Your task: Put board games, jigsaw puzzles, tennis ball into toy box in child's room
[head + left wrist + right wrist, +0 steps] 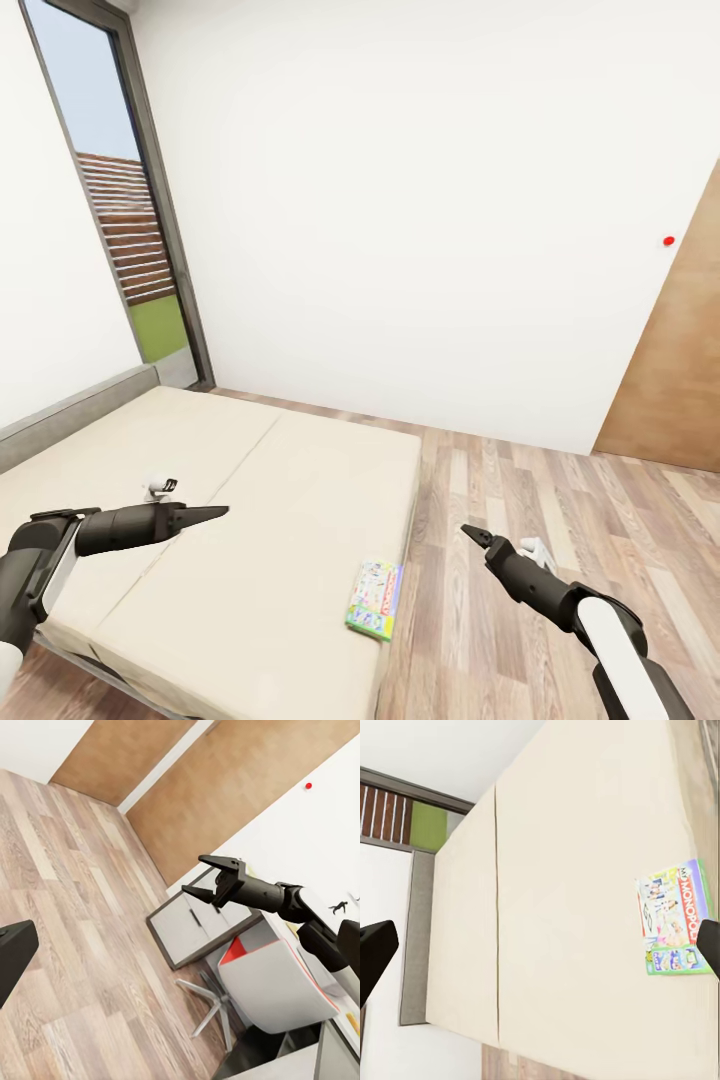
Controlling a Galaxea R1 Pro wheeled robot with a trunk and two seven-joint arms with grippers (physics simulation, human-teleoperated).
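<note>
Ahead of us lies the bed [250, 500], its beige mattress split by a seam down the middle and its dark grey frame running along the wall at our left. One board game [375, 598], the white-green box, lies flat on the mattress close to the edge nearest the wooden floor [520, 500], toward the near corner. In the right wrist view the same game [673, 917] reads "Monopoly" on a red band along one side and sits just inside the mattress edge.

Our left gripper [215, 514] hangs over the near half of the bed, empty; from the head camera its fingers look drawn to a point, but we cannot tell for sure how the jaws stand. Our right gripper [470, 533] hangs over the floor beside the bed, well apart from the game. In the left wrist view that right gripper [202, 876] shows its two fingers spread with a gap between them and nothing held.

Beyond it in the left wrist view we see part of the table [199, 926], with white drawers and bar handles, and a white chair [277, 982] with a red patch standing just beside it. A tall window [130, 220] is at the head of the bed, a wooden door [670, 360] at our right, and a small red dot [668, 241] marks the white wall near it.
</note>
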